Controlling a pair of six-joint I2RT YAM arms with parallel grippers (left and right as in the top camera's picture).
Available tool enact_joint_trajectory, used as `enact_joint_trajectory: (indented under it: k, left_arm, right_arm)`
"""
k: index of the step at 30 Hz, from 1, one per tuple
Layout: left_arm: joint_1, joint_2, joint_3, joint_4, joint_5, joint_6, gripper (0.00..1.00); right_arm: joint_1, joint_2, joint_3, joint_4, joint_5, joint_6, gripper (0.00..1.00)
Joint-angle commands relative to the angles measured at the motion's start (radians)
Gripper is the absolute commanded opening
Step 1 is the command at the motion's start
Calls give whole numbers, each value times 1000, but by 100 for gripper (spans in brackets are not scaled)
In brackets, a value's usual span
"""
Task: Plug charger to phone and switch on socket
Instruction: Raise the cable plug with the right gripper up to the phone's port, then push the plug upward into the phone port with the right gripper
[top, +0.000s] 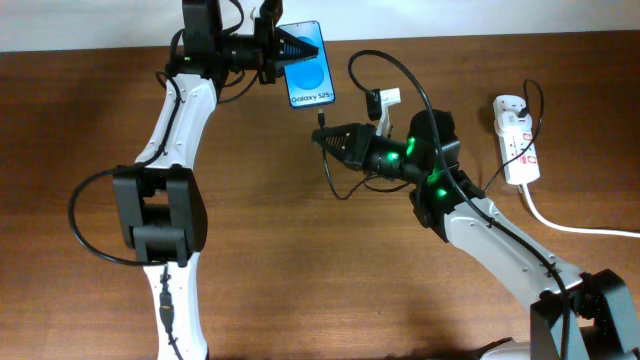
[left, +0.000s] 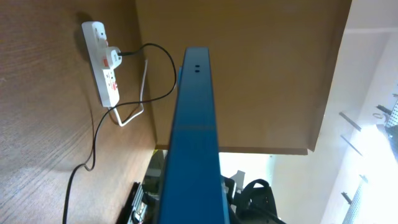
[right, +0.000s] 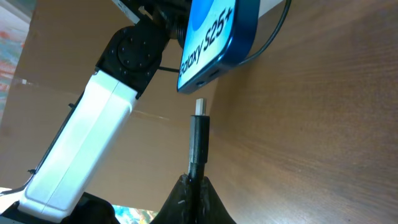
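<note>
The phone (top: 308, 68), blue screen reading "Galaxy S25+", is held at the table's far edge by my left gripper (top: 282, 50), which is shut on its upper end. In the left wrist view the phone (left: 193, 137) shows edge-on. My right gripper (top: 328, 138) is shut on the charger's black plug (right: 199, 140); its silver tip points at the phone's bottom port (right: 208, 73), a short gap below it. The charger cable (top: 395, 70) loops back to an adapter in the white socket strip (top: 517, 140) at the right, which also shows in the left wrist view (left: 104, 62).
The socket's thick white cord (top: 570, 225) runs off to the right edge. The black cable (left: 93, 143) trails across the brown table between socket and right arm. The left arm's base (top: 160, 215) stands at the left.
</note>
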Motion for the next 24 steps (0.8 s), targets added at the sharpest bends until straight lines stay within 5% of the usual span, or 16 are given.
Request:
enact_joint_trajectory:
  k: [1, 24]
  left_arm:
    - [-2, -21, 11, 6, 36, -8, 0]
    - [-26, -21, 11, 13, -12, 22, 0]
  right_arm:
    - [-18, 6, 10, 6, -10, 0, 4]
    - [-18, 6, 10, -30, -36, 0, 4]
